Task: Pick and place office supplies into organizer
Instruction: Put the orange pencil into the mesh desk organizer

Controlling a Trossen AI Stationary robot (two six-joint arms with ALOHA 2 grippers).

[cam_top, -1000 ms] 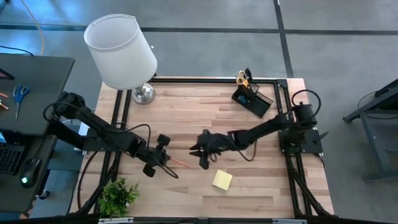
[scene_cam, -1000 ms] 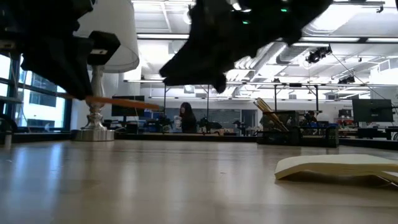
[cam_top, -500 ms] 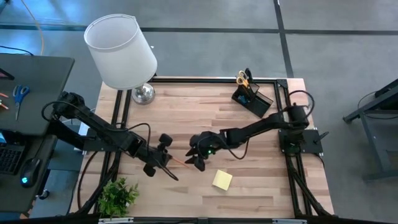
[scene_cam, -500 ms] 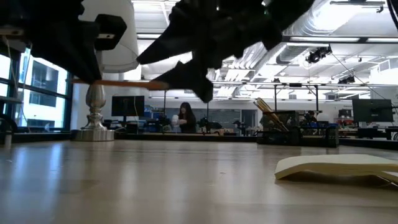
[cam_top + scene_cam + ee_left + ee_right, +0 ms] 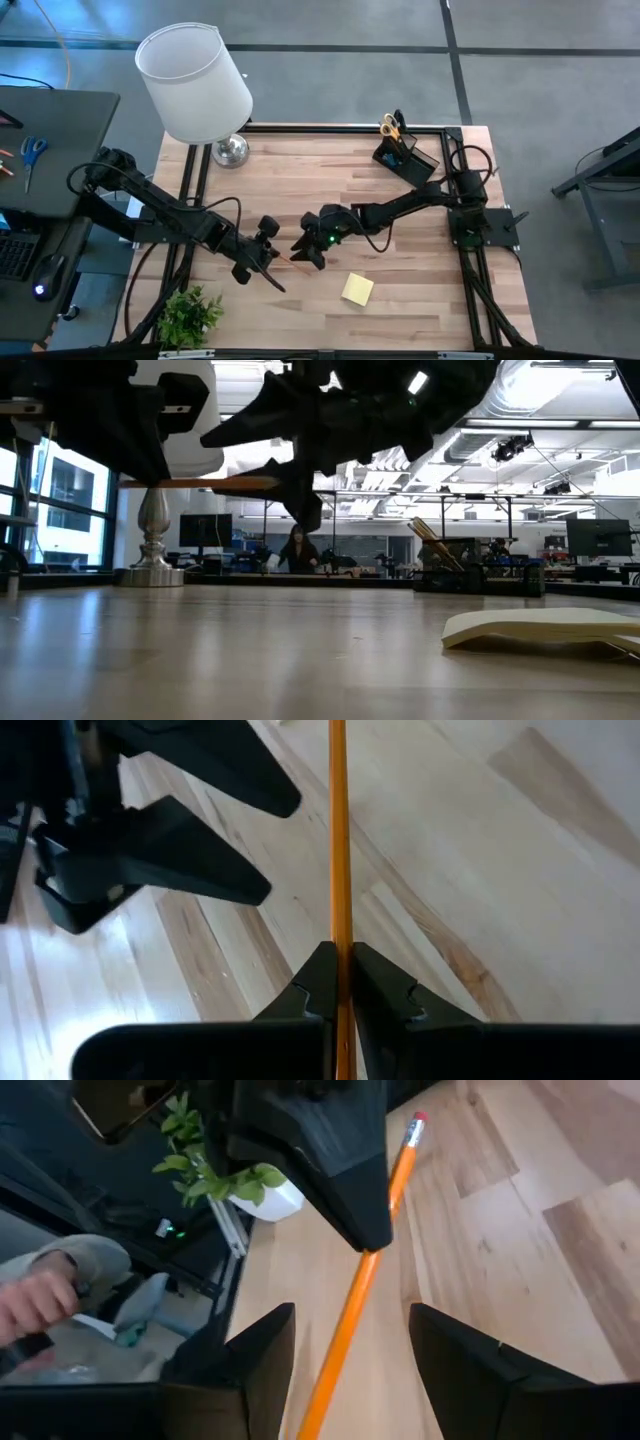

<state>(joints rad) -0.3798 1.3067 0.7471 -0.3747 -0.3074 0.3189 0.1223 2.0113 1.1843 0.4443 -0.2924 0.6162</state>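
Observation:
An orange pencil [image 5: 284,260] with a pink eraser end [image 5: 416,1121] hangs above the table's middle, and my left gripper [image 5: 270,258] is shut on it. My right gripper [image 5: 301,251] is open. Its two fingers [image 5: 262,1365] stand on either side of the pencil's free end, with a gap on each side. The black organizer [image 5: 408,161] stands at the far right with yellow-handled scissors [image 5: 390,127] upright in it. A yellow sticky-note pad [image 5: 357,289] lies flat on the table, near and to the right of the grippers. My left gripper pinches the pencil's shaft [image 5: 338,935] between its two fingertips [image 5: 318,982], closer to the eraser end. The fingers slant down from the table's left and lie across the pencil. The pencil sits about level, clear of the table, its long part pointing at my right gripper.
A white lamp [image 5: 195,83] stands at the far left corner and a small green plant [image 5: 190,315] at the near left edge. A side desk [image 5: 45,140] with blue scissors is left of the table. A person's hand [image 5: 35,1300] shows beyond the table.
My right gripper has gone toward the table's left, up to the pencil's free end. It has rolled and opened, so that its fingers now stand around the pencil. The pencil in my left gripper has risen a little and come level.

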